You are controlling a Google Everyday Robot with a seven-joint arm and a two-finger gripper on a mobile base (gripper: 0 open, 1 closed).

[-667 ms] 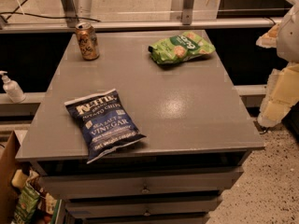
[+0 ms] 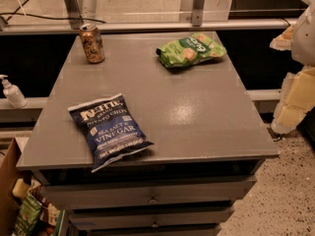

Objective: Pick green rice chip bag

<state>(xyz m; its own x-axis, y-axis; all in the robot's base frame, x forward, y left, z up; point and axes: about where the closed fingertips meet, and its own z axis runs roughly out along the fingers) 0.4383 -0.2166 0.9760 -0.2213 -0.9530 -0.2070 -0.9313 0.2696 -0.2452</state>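
Gripper point(image 2: 297, 95): right edge, beside the table point(image 2: 197, 122); whether it is wide or narrow, you cannot tell. Green chip bag point(image 2: 191, 49): far right of tabletop, untouched. Can point(image 2: 92, 43), blue chip bag point(image 2: 109, 130): well apart. Step, likely: approach. Next, you reach over and descend onto it.

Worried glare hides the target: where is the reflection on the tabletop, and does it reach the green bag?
Camera view: a pale glare patch lies on the table right of centre, nearer the camera than the green rice chip bag and clear of it; the gripper is beyond the table's right edge, outside the glare.
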